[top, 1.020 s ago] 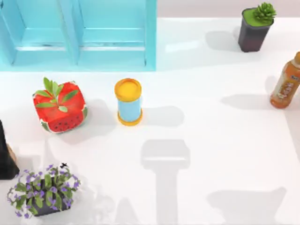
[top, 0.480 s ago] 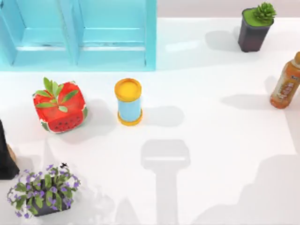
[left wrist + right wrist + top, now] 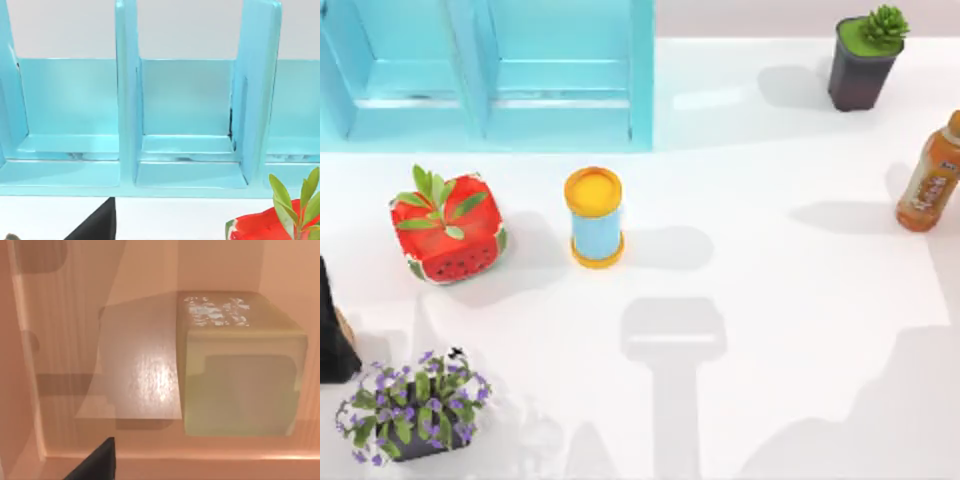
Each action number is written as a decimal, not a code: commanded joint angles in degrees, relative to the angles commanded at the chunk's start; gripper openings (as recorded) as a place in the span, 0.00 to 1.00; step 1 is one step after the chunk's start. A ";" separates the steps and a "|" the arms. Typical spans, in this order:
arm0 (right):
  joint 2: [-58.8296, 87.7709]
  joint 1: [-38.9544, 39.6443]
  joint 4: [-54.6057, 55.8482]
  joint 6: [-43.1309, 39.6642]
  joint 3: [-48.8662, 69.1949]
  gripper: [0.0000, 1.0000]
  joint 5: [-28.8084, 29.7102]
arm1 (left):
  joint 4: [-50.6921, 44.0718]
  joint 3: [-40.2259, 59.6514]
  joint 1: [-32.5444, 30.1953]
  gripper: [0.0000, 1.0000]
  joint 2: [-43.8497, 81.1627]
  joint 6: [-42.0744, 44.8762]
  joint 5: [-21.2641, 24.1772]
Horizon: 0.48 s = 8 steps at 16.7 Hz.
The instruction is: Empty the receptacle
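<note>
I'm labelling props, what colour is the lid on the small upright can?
Yellow-orange lid, best seen in the top view.

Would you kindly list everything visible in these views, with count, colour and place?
Open-fronted shelf unit: one, light blue, top view's far left.
Cube-shaped watermelon-patterned planter with green leaves: one, red, left side.
Upright cylindrical can: one, blue body, yellow lid, centre-left.
Purple-flowered potted plant: one, near left corner.
Dark object: one, black, left edge.
Succulent in dark pot: one, green, far right.
Drink bottle: one, orange-brown, right edge.
Rounded block: one, pale yellow-green, right wrist view, inside a wooden-looking tray.
White table: one.
</note>
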 joint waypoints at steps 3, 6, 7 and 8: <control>1.17 -0.05 3.95 0.17 -3.24 1.00 -0.02 | 0.00 0.00 0.00 1.00 0.00 0.00 0.00; 3.39 0.00 12.49 0.24 -8.85 1.00 -0.01 | 0.00 0.00 0.00 1.00 0.00 0.00 0.00; 4.18 0.01 15.50 0.26 -10.84 1.00 -0.01 | 0.00 0.00 0.00 1.00 0.00 0.00 0.00; 4.92 0.02 18.13 0.29 -12.66 1.00 -0.01 | 0.00 0.00 0.00 1.00 0.00 0.00 0.00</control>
